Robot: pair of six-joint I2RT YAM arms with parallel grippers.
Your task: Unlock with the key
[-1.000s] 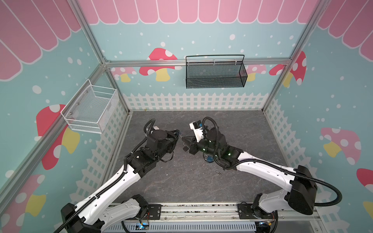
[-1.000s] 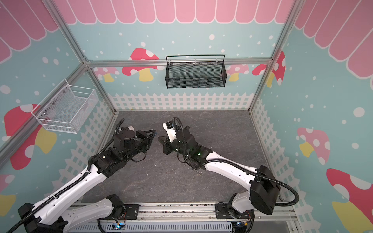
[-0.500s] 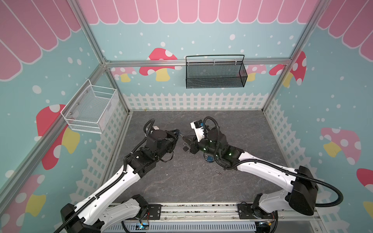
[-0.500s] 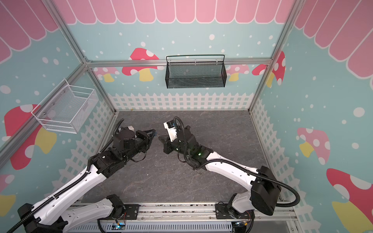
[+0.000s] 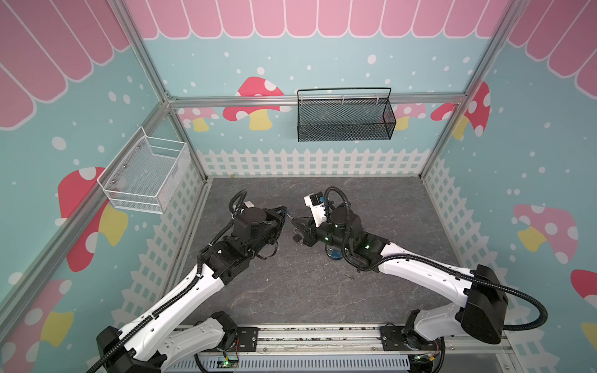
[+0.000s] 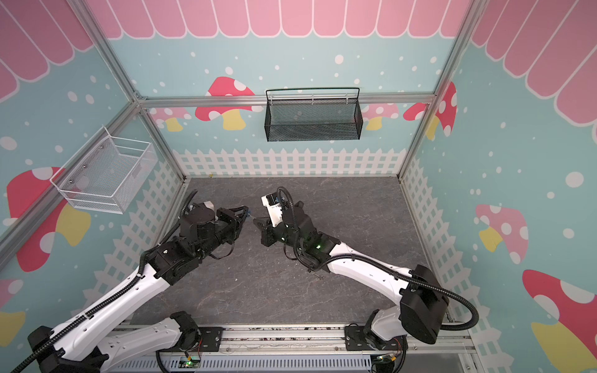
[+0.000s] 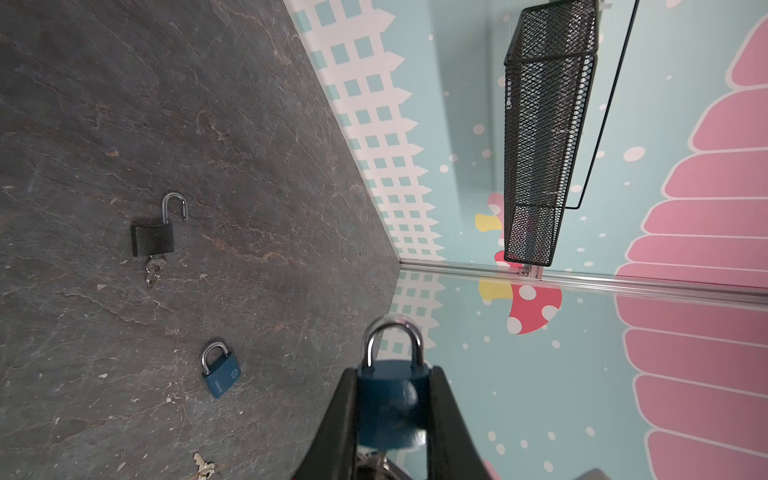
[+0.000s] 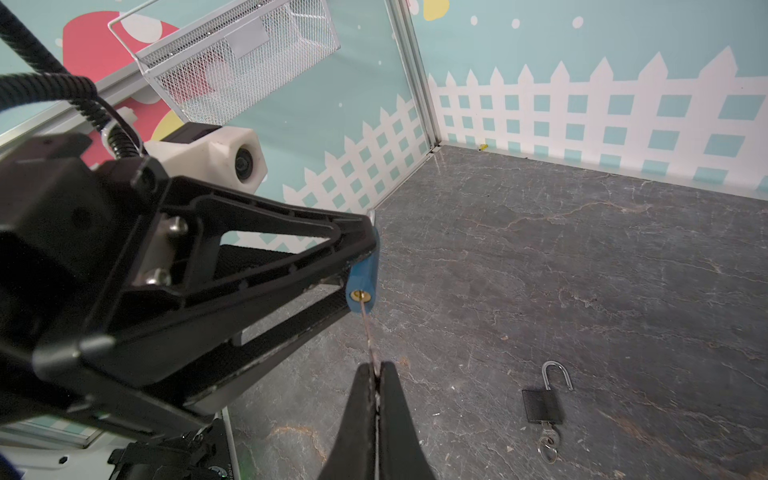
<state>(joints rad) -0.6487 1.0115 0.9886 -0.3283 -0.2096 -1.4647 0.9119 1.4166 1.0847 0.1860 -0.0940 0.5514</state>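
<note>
Insertion step, I judge. Left gripper [image 7: 392,372] clamps blue padlock [image 7: 390,405], lower centre of frame; right gripper [image 8: 376,369] pinched tight on key [image 8: 368,328], tip at keyhole [image 8: 360,296]. Next: push fully in, then twist.

The dark, stone-veined worktop [image 5: 290,290] fills the lower middle of both top views. On it lie a black padlock [image 7: 153,239], shackle sprung open with a ringed key [image 7: 154,264] in its base, a shut blue padlock [image 7: 220,376] nearby, and a small loose key [image 5: 350,276] right of centre.
</note>
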